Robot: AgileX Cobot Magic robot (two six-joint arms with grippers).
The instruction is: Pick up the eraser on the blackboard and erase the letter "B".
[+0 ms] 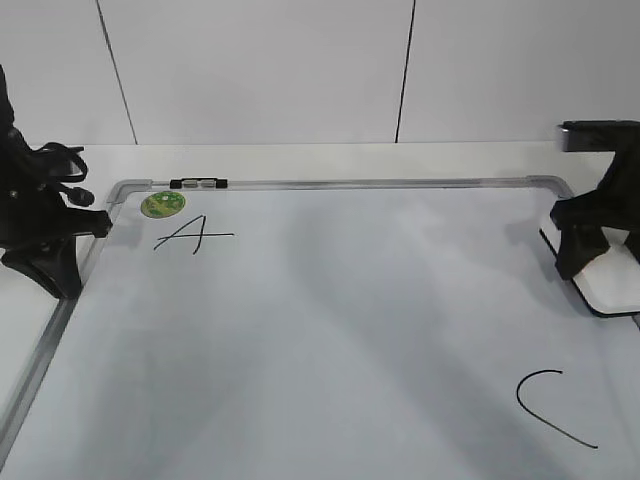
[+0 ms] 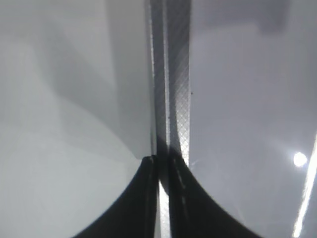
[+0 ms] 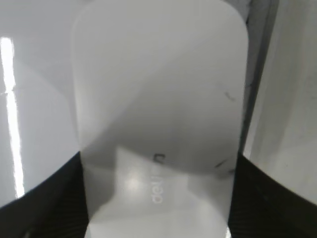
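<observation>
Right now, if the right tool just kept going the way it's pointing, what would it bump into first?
The eraser. The right tool points down at it, one finger on each side of the white block, so its top lies first in that line. The blackboard is beneath it. How much gap remains is unclear.

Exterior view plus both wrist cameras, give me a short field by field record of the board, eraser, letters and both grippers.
board: large white dry-erase board, silver-grey frame
letters visible: black "A" far left, black "C" near right; no "B" in view
eraser: white rounded plastic block at right board edge
right gripper: fingers flank the eraser; closure unclear
left gripper: fingers together over left frame rail
other: round green sticker, small black-and-clear marker on far frame
</observation>
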